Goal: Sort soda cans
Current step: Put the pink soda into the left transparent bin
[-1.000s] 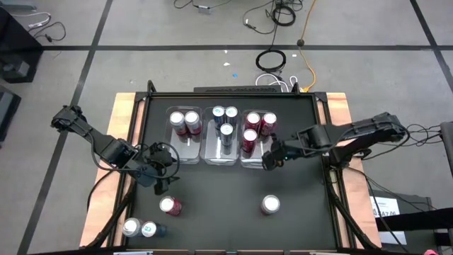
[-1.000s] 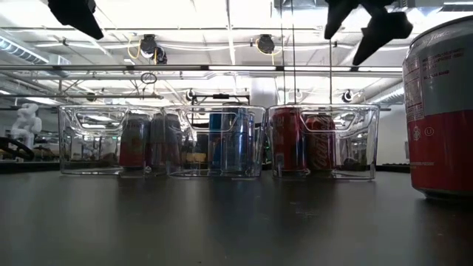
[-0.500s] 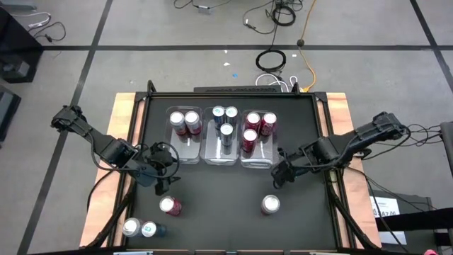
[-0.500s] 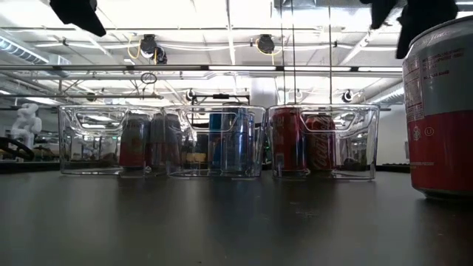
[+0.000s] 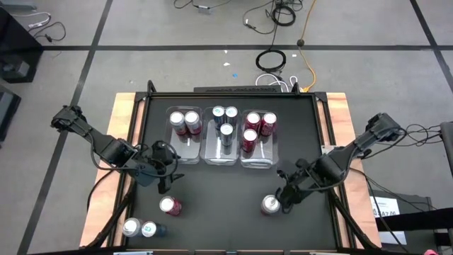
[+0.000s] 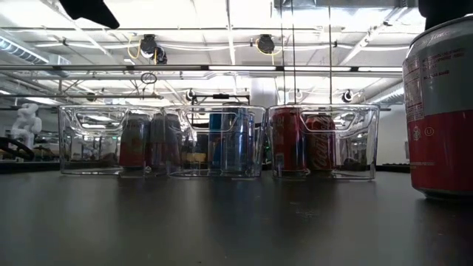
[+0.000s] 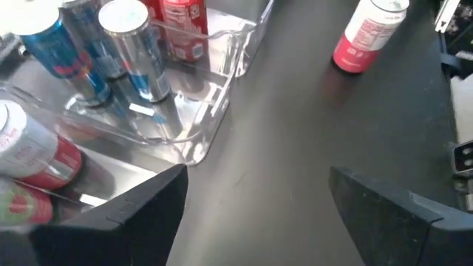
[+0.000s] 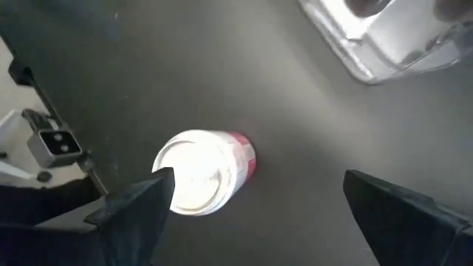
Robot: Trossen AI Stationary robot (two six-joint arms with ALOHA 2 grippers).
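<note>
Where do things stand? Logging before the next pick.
Right gripper jaws open, above the lone red can. Left gripper open, waiting above the table near the left bin. Nothing blocking.

8 soda cans (image 5: 226, 130) upright in bins, perhaps 4 loose cans (image 5: 270, 205) near front

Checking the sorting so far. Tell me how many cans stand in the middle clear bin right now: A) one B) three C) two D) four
B, the high view shows three silver-topped blue cans inside the middle bin, two at the far end and one nearer the table's centre.
</note>
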